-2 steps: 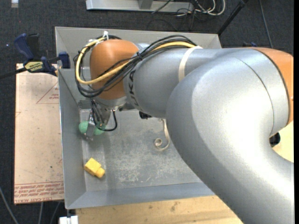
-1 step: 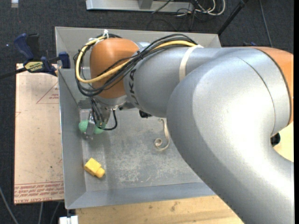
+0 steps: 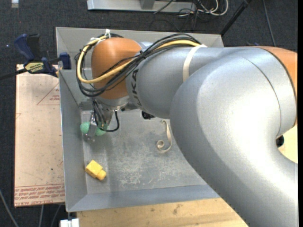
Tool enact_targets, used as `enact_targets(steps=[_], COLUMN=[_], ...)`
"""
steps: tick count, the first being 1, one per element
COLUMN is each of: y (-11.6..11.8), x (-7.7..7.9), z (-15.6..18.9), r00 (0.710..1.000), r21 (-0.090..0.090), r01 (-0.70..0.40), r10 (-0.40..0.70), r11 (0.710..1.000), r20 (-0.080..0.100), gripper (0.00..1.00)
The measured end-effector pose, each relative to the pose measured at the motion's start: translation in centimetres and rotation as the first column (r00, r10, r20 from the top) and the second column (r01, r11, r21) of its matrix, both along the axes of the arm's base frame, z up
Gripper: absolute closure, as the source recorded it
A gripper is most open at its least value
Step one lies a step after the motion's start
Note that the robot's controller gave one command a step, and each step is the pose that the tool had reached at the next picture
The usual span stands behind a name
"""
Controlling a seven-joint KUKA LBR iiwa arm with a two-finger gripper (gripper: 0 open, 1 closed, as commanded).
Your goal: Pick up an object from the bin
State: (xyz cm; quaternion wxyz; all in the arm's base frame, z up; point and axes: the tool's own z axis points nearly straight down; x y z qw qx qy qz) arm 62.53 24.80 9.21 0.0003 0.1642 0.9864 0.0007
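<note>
My gripper point(image 3: 98, 125) reaches down at the bin's left wall, below the orange wrist cover. Right under and beside its fingers lies a small green thing point(image 3: 87, 129), partly hidden by them; I cannot make out whether it sits between the fingers or just next to them. A yellow block point(image 3: 95, 170) lies on the bin floor near the front left corner, well apart from the gripper. A pale curled hook-shaped piece point(image 3: 164, 144) rests mid-floor, to the right of the gripper.
The big grey arm covers the right and back of the bin. Cables loop round the wrist. The bin's left wall stands close beside the gripper.
</note>
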Motion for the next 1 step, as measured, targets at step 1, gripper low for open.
enact_targets(steps=[1], y=[-0.05], x=[-0.14], z=[1.27], r00=[1.000], r21=[-0.002], r01=[0.000], r10=[0.000], r11=[1.000], r20=[-0.006], gripper=[1.00])
